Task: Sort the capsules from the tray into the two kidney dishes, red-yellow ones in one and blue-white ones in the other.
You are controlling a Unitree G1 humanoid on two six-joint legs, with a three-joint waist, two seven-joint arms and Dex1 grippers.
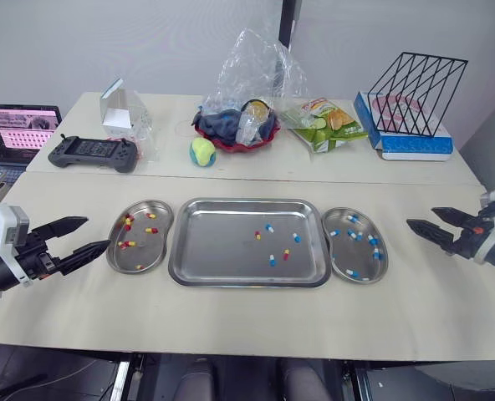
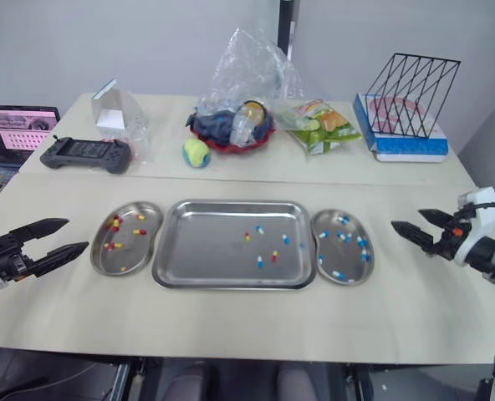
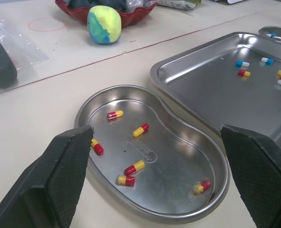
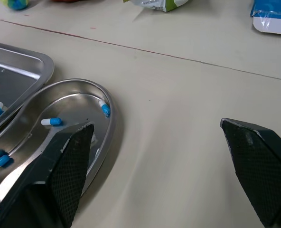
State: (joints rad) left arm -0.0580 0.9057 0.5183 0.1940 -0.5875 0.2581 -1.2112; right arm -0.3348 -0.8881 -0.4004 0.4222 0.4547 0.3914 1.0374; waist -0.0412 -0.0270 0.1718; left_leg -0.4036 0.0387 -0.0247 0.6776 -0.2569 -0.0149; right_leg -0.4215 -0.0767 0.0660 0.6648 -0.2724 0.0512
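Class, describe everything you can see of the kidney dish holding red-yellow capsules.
The dish is kidney-shaped and shallow with a raised rim, and it looks like shiny metal. It lies flat and upright on the table, close beside the tray on its left. At least six red-yellow capsules lie scattered inside it, with no blue-white ones.
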